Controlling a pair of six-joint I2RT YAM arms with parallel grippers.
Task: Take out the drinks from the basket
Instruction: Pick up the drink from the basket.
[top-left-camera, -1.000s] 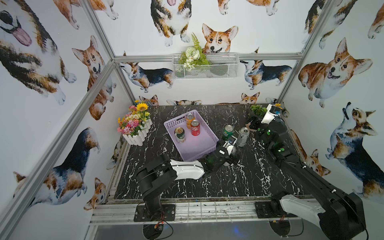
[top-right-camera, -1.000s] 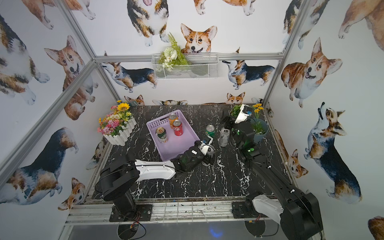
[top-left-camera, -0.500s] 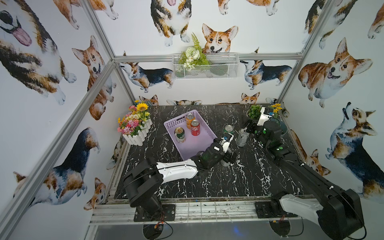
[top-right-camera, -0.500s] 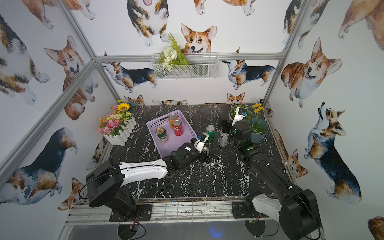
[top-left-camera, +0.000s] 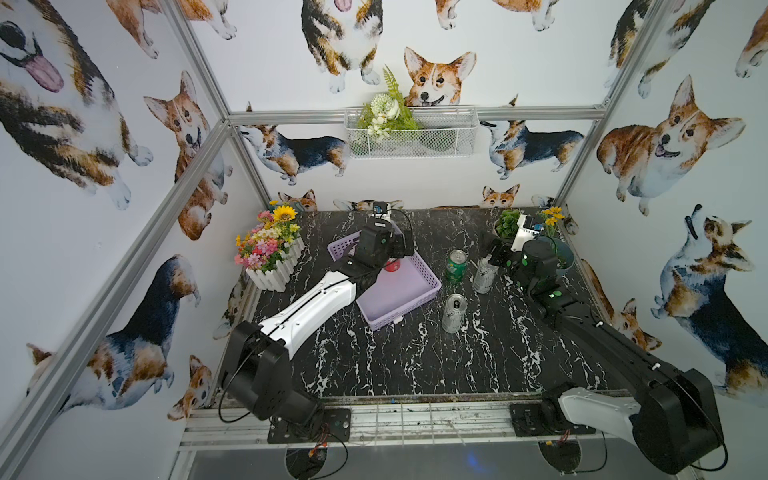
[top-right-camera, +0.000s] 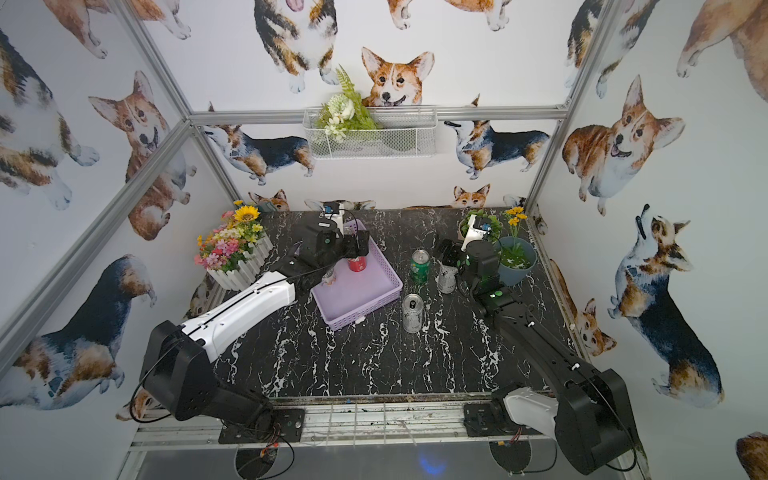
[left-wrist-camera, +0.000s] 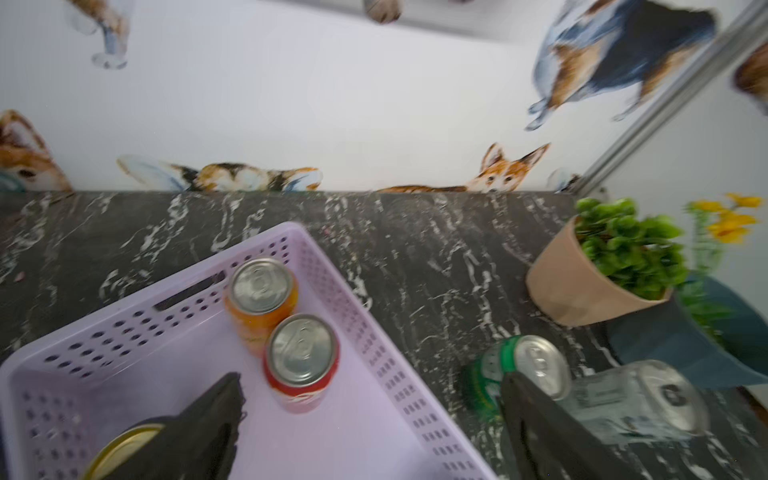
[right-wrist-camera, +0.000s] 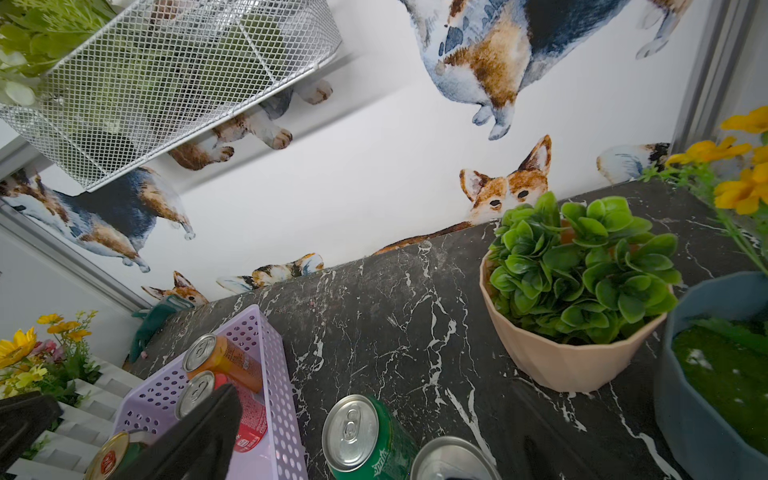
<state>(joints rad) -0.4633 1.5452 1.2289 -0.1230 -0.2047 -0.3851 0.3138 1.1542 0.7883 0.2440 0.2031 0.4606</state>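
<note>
lavender plastic, there's the basket (top-left-camera: 419, 291), sitting mid-way across the black marble table (top-left-camera: 415, 365). three drinks are in it: an orange can (left-wrist-camera: 262, 299) up by the far wall, a red can (left-wrist-camera: 301, 361) just beside it, and a gold-lidded can (left-wrist-camera: 124, 446) half hidden under a finger. the left gripper (left-wrist-camera: 370, 378) hangs over the basket, jaws spread wide, nothing in them. one finger is above the basket floor, the other out past its side wall.

out on the marble, three more: a green can (top-left-camera: 456, 266) upright just beside the basket, a silver can (top-left-camera: 453, 312) nearer the front, and a second silver can (top-left-camera: 485, 275) right by the right gripper (top-left-camera: 495, 257). those jaws gape wide too. in the right wrist view the silver lid sits low between the fingers, and they're holding nothing. a potted plant (right-wrist-camera: 577, 291) stands near, toward the back wall.
</note>
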